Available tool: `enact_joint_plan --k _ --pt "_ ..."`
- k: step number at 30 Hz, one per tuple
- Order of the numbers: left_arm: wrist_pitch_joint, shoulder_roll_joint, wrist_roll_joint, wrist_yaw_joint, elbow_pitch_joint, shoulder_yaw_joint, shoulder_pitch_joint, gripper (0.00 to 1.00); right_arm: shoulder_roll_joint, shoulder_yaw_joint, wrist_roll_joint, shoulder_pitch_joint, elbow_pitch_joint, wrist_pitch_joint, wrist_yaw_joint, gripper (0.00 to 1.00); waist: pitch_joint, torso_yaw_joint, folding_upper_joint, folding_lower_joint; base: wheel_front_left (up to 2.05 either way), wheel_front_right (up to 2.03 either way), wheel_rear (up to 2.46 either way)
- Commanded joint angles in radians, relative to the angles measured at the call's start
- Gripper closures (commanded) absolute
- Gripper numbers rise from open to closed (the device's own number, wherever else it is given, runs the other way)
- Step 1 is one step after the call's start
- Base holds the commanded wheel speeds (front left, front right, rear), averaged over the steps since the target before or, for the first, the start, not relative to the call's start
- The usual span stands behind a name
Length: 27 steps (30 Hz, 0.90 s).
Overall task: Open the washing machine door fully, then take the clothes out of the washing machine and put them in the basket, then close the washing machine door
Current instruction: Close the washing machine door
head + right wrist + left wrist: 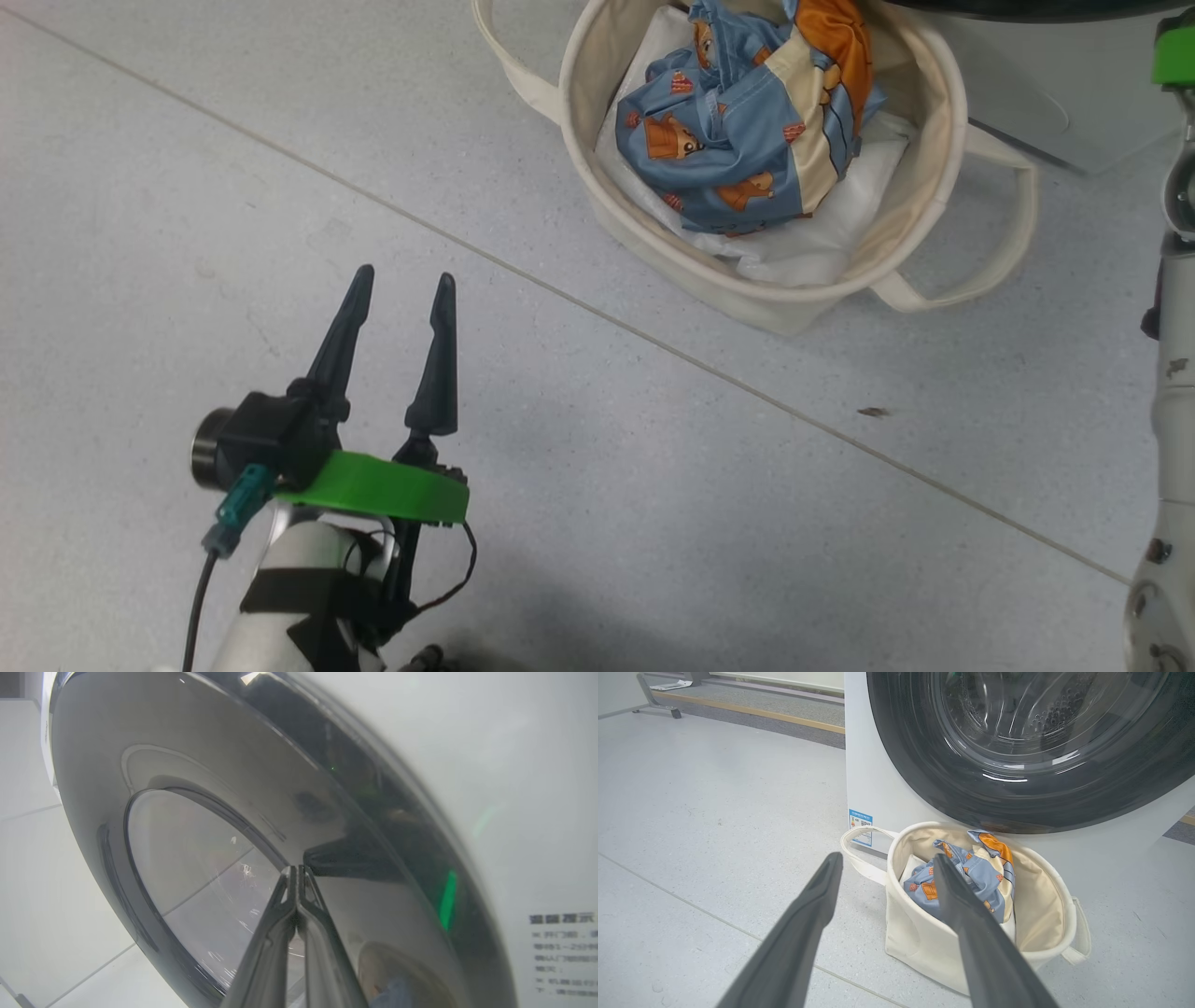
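Bear-print clothes (738, 140) lie in the basket (747, 289); your right gripper (294, 868) is at the washing machine door (1017, 807).
Your left gripper (404, 275) hangs spread and empty over the pale grey tiled floor (653, 467). The right gripper's fingers are pressed together, tips at the door's glossy black ring. The head view crops the washing machine (878, 765) above the basket. The blue sticker (860, 827) and the dark panel writing (560, 952) are too blurred to read.
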Motion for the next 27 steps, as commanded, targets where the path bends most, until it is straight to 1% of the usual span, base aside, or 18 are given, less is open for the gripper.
enact_joint_plan --k 1,5,9,14,17,19,23,24,27 --pt "-0.006 0.015 0.000 0.006 -0.032 0.035 -0.001 0.00 0.008 0.000 0.008 -0.034 -0.027 -0.004 -0.001 1.00 0.002 0.000 0.0000 -0.0002 0.00 0.00 0.00" --pt "-0.006 0.015 0.003 0.005 -0.029 0.043 -0.002 0.00 0.020 0.009 0.026 -0.016 -0.034 -0.004 -0.001 1.00 -0.012 -0.008 0.0000 -0.0002 0.00 0.00 0.00" --pt "-0.006 0.015 0.014 -0.003 -0.018 0.052 0.004 0.00 0.033 0.056 0.020 0.051 -0.067 -0.004 -0.001 1.00 -0.055 -0.029 0.0000 -0.0002 0.00 0.00 0.00" --pt "-0.006 0.015 0.022 -0.017 0.003 0.065 0.015 0.00 0.060 0.113 0.022 0.173 -0.116 -0.004 -0.001 1.00 -0.144 -0.066 0.0000 -0.0002 0.00 0.00 0.00" --pt "-0.006 0.015 0.029 -0.028 0.019 0.076 0.034 0.00 0.069 0.164 0.013 0.257 -0.148 -0.004 -0.001 1.00 -0.206 -0.096 0.0000 -0.0002 0.00 0.00 0.00" --pt "-0.006 0.015 0.034 -0.044 0.025 0.077 0.047 0.00 0.077 0.198 0.012 0.315 -0.169 -0.004 -0.001 1.00 -0.245 -0.116 0.0000 -0.0002 0.00 0.00 0.00" --pt "-0.006 0.015 0.022 -0.077 -0.030 0.092 0.081 0.00 0.089 0.256 0.001 0.433 -0.219 -0.004 -0.001 1.00 -0.309 -0.160 0.0000 -0.0002 0.00 0.00 0.00" --pt "-0.006 0.015 0.026 -0.088 -0.044 0.097 0.105 0.00 0.094 0.280 -0.014 0.493 -0.245 -0.004 -0.001 1.00 -0.335 -0.182 0.0000 -0.0002 0.00 0.00 0.00" --pt "-0.006 0.020 0.059 -0.099 -0.046 0.102 0.134 0.00 0.102 0.297 -0.048 0.575 -0.285 -0.004 -0.001 1.00 -0.362 -0.215 0.0000 -0.0002 0.00 0.00 0.00"
